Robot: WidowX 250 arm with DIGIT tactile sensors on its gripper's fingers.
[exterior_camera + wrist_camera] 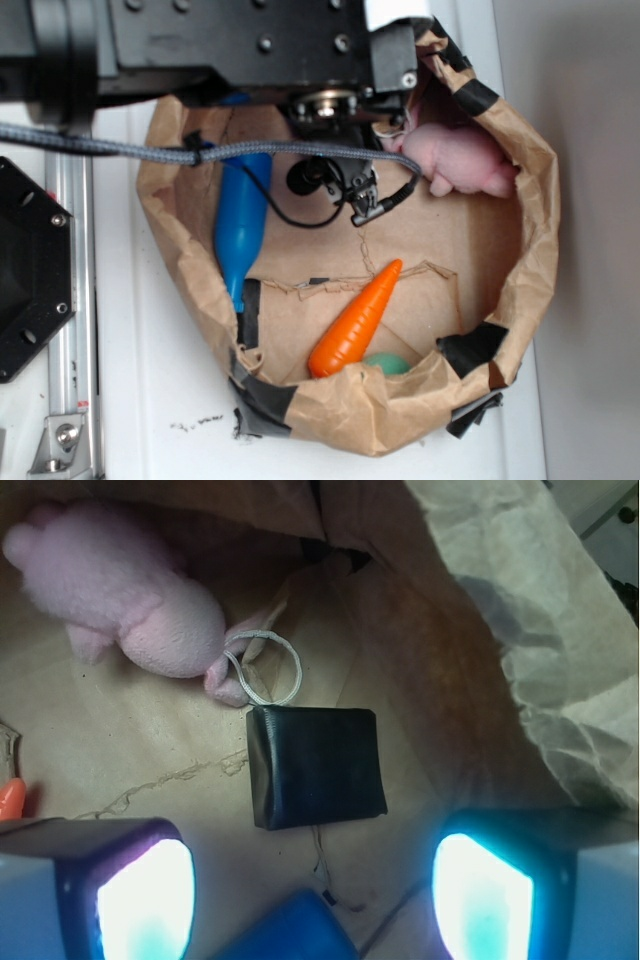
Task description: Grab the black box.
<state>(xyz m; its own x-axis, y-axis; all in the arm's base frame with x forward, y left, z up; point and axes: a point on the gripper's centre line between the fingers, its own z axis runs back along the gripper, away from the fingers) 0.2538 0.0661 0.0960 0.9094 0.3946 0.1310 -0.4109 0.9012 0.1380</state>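
Black box first, and the wrist view has it lying flat on the brown paper floor, just ahead of the gripper and centred between the two fingers. It is close to square, a touch wider across than deep, so its longer side runs along the line from finger to finger, edges nearly square to the camera with a slight tilt. One box only. Both lit fingertips stand wide apart, nothing between them: the gripper is spread and empty, clear of the box. Beyond the box, one pink plush toy lies up and to the left, its white loop almost touching the box's far edge. One blue bottle pokes in right under the gripper, on the near side of the box. A sliver of orange carrot shows far left. The crumpled paper bag wall rises close on the right.

Over to the exterior view: the arm covers the top of the bag, and the box is hidden beneath it. One bottle, one carrot, one plush toy, and one small green thing touching the carrot's thick end. Black tape patches the bag rim. A black plate sits outside, far left.
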